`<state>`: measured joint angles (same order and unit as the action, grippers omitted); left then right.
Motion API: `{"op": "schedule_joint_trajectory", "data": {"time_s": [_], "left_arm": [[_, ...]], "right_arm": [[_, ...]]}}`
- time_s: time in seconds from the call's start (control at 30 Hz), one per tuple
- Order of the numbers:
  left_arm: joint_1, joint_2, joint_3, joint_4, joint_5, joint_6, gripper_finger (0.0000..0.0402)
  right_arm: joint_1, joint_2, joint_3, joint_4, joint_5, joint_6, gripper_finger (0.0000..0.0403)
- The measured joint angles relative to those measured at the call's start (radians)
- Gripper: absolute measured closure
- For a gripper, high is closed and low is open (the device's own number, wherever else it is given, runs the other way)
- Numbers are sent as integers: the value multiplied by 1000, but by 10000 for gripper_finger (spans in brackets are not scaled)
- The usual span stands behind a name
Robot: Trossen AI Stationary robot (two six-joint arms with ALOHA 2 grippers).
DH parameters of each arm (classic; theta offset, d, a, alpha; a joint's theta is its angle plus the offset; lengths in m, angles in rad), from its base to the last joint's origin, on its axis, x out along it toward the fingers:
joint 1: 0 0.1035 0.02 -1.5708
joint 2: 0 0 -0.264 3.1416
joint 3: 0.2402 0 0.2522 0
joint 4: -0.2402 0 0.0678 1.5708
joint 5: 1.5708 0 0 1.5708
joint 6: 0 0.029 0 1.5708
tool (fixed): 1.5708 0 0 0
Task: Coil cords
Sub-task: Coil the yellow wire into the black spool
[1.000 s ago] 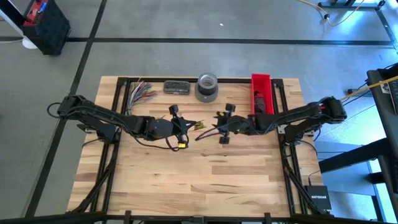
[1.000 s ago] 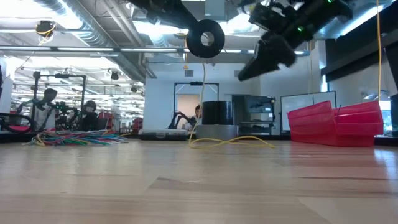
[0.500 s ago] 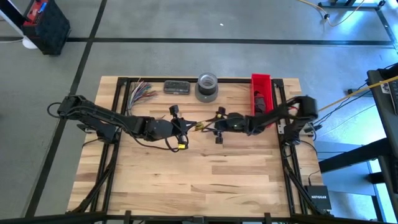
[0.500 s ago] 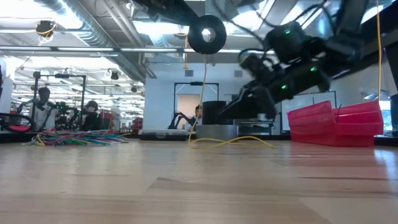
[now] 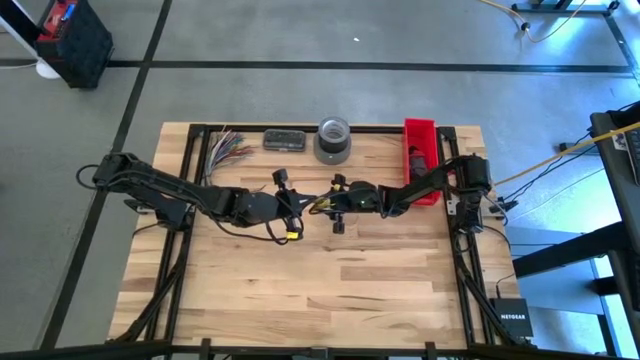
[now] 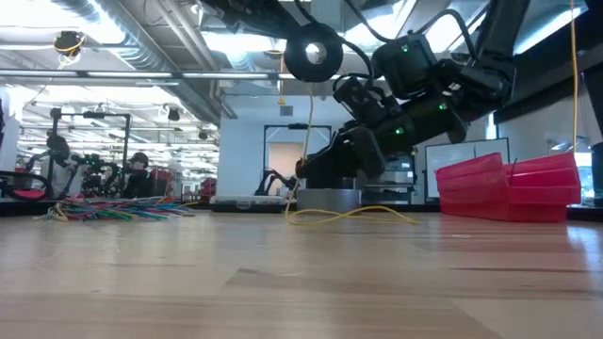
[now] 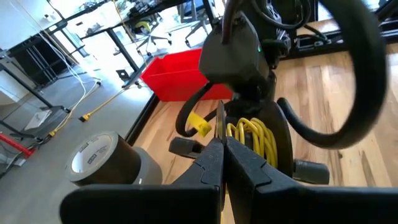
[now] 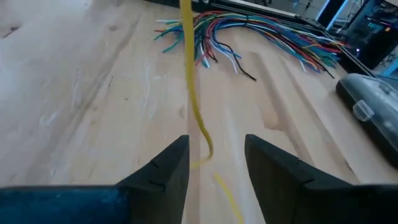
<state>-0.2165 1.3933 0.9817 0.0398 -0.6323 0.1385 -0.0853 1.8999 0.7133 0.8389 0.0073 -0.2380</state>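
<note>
The cord (image 6: pixel 308 132) hangs as a thin yellow strand from a round black spool (image 6: pixel 314 54) held high over the middle of the bench (image 5: pixel 330 290). Its long axis runs nearly straight down, then turns where the loose end lies in flat curves on the wood (image 6: pixel 350 216), trailing toward the red bin (image 6: pixel 509 188). In the left wrist view a few yellow turns (image 7: pixel 254 134) are already wound against the black disc.

The left tool (image 7: pixel 221 158) is clenched, fingers pressed together on a thin black edge (probably the spool's rim or a stalk of it, though the exact part is hard to tell). The right tool (image 8: pixel 214 165) stands released, fingers spread with the yellow strand passing between them and not touching either; in the high view it sits just beside the left tool at the bench's centre.

The step in hand looks like the winding itself, partly done, with the right arm placed to catch the slack. The next move would call for closing on the strand and leading it around the spool without dragging the tail across the fan of coloured wires (image 8: pixel 261 34) or toward the grey tape roll (image 5: pixel 333 138).
</note>
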Motion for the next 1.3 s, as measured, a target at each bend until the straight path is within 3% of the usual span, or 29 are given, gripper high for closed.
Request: {"op": "schedule_joint_trajectory", "data": {"time_s": [0.13,0.4,0.67,1.0,1.3], "left_arm": [[0,0,0,2,0,0,402],[0,0,0,3,0,0,402],[0,1,0,-14,-2,0,402],[-38,-21,0,-49,-90,25,402],[-33,-41,0,-160,-92,-1,402]], "right_arm": [[0,0,0,-12,27,0,269],[-1,0,0,-15,2,-2,393],[0,-31,0,-121,78,-31,398],[-1,-236,-88,-226,213,-31,398],[0,-434,-126,-369,185,43,400]]}}
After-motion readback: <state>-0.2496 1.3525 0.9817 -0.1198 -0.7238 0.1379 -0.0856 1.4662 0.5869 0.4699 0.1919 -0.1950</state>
